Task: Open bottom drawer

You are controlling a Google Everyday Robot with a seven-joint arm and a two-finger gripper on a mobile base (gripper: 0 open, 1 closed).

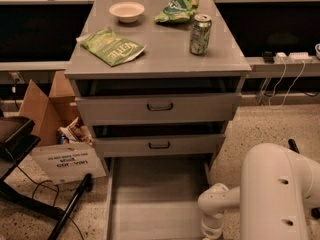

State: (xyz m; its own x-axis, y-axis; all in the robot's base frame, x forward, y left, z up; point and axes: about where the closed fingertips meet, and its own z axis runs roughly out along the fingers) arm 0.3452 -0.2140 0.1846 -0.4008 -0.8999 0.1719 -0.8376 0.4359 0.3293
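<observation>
Bottom drawer (155, 194) was pulled far out toward the camera below the other two, its long shallow grey tray open to view and running off the bottom edge; its front panel was out of frame. Middle drawer (159, 145) and top drawer (159, 108) sat above it, each with a small dark bar handle and a dark gap over its front. White robot arm (277, 194) filled the lower right, with a smaller white wrist joint (214, 211) reaching left to just beside the tray's right rail. The gripper lay past that wrist, below the bottom edge, so could not tell whether it was released or clenched. On the grey table (165, 59): white bowl (127, 11) at back left, green chip bag (111, 45) lying flat at front left, second green bag (178, 8) at back, green can (200, 34) upright at right. Cardboard box (47, 109) and white sign (67, 161) stood on the floor left of the drawers.
</observation>
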